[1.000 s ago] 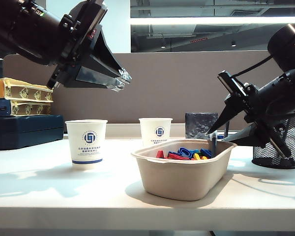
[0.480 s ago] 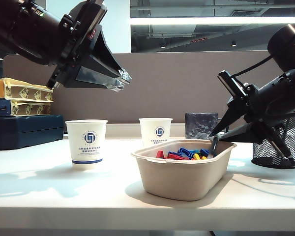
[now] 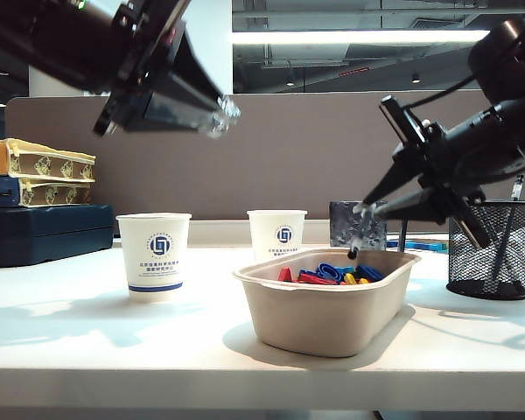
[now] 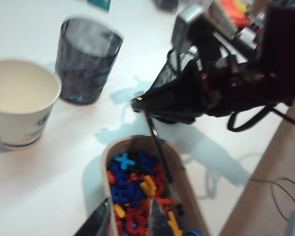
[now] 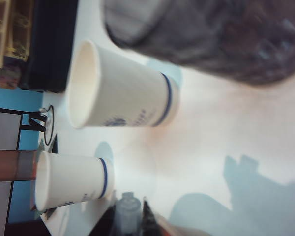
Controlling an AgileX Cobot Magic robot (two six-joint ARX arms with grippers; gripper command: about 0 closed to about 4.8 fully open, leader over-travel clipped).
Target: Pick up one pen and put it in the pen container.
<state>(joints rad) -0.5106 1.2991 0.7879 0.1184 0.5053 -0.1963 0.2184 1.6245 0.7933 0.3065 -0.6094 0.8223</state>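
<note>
The bench [image 3: 87, 341] is white. A beige tray [image 3: 324, 319] holds red, blue and yellow pieces [image 3: 328, 275]. The pen container [image 3: 493, 249] is black wire mesh; both paper cups [image 3: 153, 255] are white with blue logos.

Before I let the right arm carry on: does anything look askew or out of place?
Nothing is spilled or tipped. The right pincer holds the pen by one end, so it hangs slanted over the beige tray of coloured pieces, apart from the pen container. The left pincer is nearly shut, high above the paper cups.
</note>
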